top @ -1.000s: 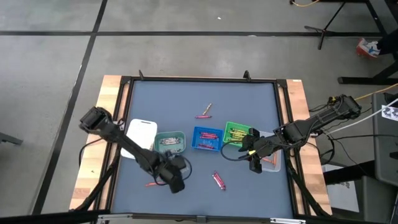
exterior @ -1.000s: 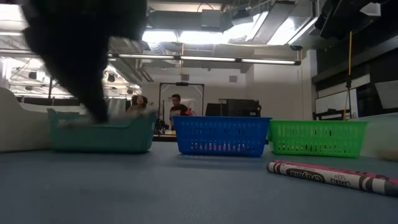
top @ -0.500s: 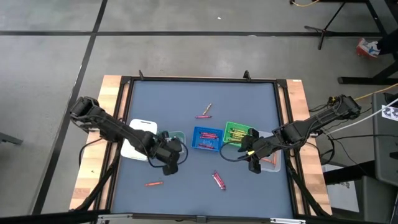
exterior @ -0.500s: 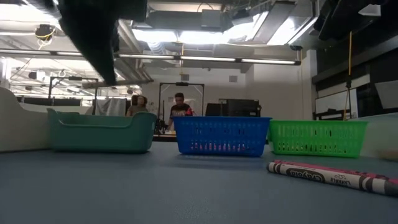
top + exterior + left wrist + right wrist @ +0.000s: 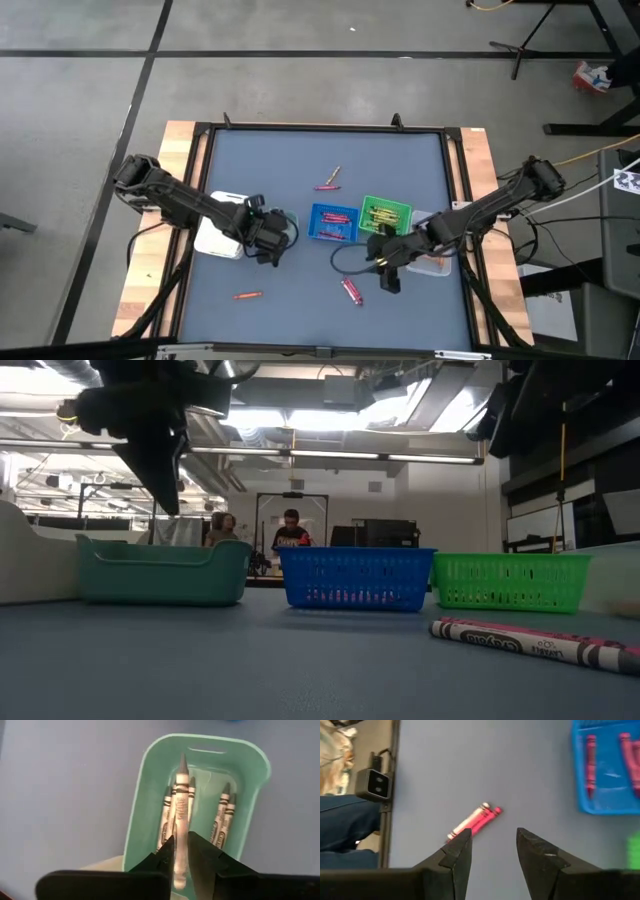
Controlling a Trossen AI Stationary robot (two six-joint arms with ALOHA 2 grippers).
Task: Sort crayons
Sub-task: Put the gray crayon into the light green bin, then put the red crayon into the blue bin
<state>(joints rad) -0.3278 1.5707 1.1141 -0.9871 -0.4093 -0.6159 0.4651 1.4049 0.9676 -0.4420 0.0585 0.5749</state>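
A grey paper-wrapped crayon (image 5: 180,810) sits between the two dark fingers of the left gripper (image 5: 181,851), its long axis running straight out from the gripper, pointed tip away from the wrist. The fingers stand only slightly apart, close against the crayon's sides; whether they grip it firmly cannot be told. This crayon hangs over a small teal plastic tray (image 5: 150,795) that already holds several grey crayons (image 5: 222,817) lying lengthwise, parallel to the one above them.

From above, the left gripper (image 5: 262,232) is over the teal tray (image 5: 284,216), beside a white tray (image 5: 222,212). A blue mesh tray (image 5: 332,222) with pink crayons and a green mesh tray (image 5: 384,213) stand in the same row.

The right gripper (image 5: 492,845) has its fingers partly open and holds nothing. It hovers over the table near a pair of pink crayons (image 5: 472,821) lying side by side, touching, on a slant to the table's edges. In the high view the right gripper (image 5: 388,276) is just beside them (image 5: 351,290).

A single orange-red crayon (image 5: 247,296) lies near the front left, and two more crayons (image 5: 328,180) near the middle.

The table (image 5: 300,160) has a dull blue-grey top with wooden side strips. Beyond it is a workshop with ceiling lights, where two people (image 5: 290,532) stand far back.
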